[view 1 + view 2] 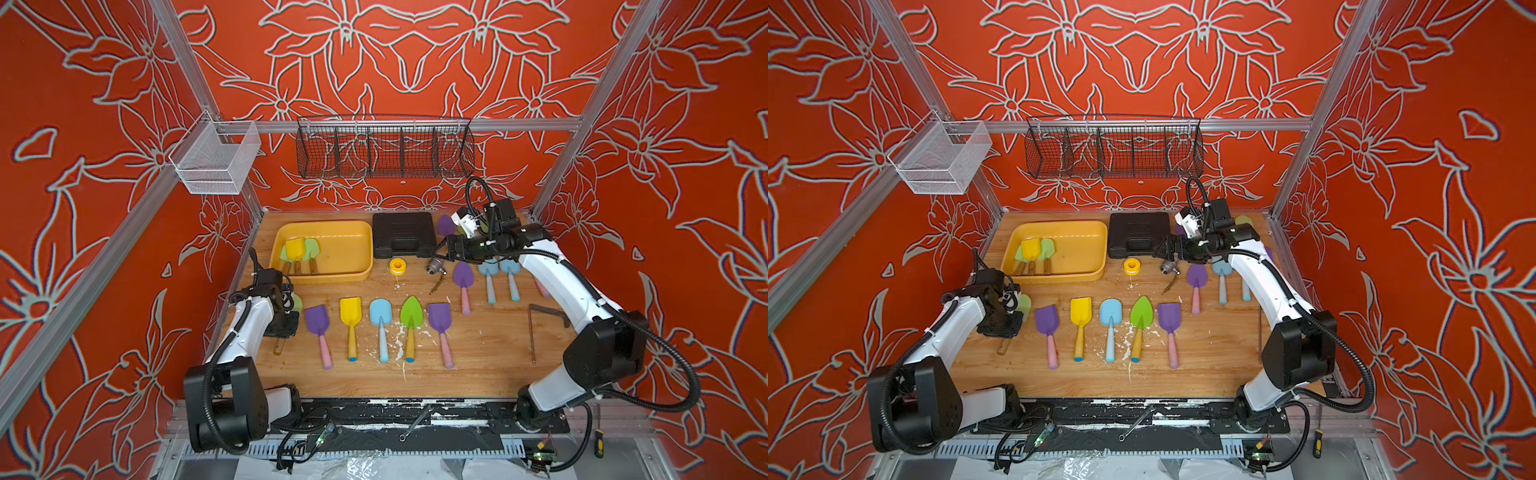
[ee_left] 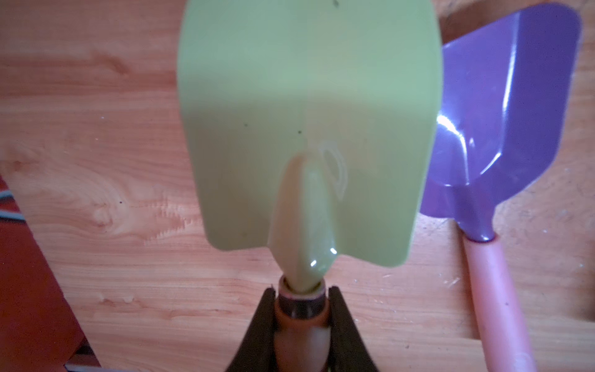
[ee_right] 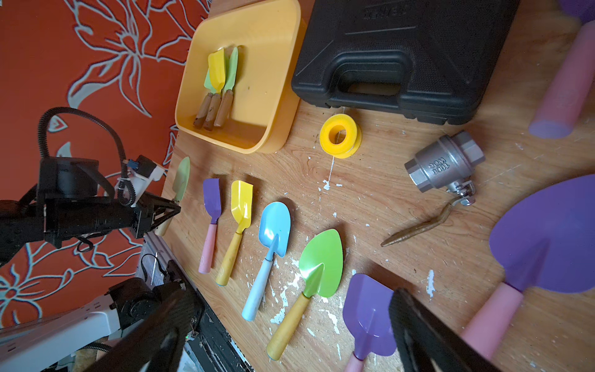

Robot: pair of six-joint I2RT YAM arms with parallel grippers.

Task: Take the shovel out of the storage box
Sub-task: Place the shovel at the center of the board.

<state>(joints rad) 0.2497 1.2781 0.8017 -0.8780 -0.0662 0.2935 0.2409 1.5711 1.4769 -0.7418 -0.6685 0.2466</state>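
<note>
The wooden desk (image 1: pixel 478 345) carried a shallow yellow plastic storage box (image 1: pixel 332 277) at its far left corner, with a black ribbed tool case (image 1: pixel 403 235) just beside it. In front of the case lay a yellow tape spool (image 1: pixel 397 266) and a steel ball valve (image 1: pixel 434 268). Across the middle ran a row of toy shovels, blades pointing away: a purple square shovel with a pink handle (image 1: pixel 318 320), a yellow square shovel (image 1: pixel 350 309), a pale blue round shovel (image 1: pixel 380 312), a green pointed trowel (image 1: pixel 411 312) and a second purple square shovel (image 1: pixel 439 316). Farther right lay a purple pointed trowel (image 1: pixel 463 276), two partly hidden blue shovels (image 1: pixel 488 270) and an L-shaped metal bar (image 1: pixel 533 332). White flecks (image 1: pixel 401 332) dotted the wood.
</note>
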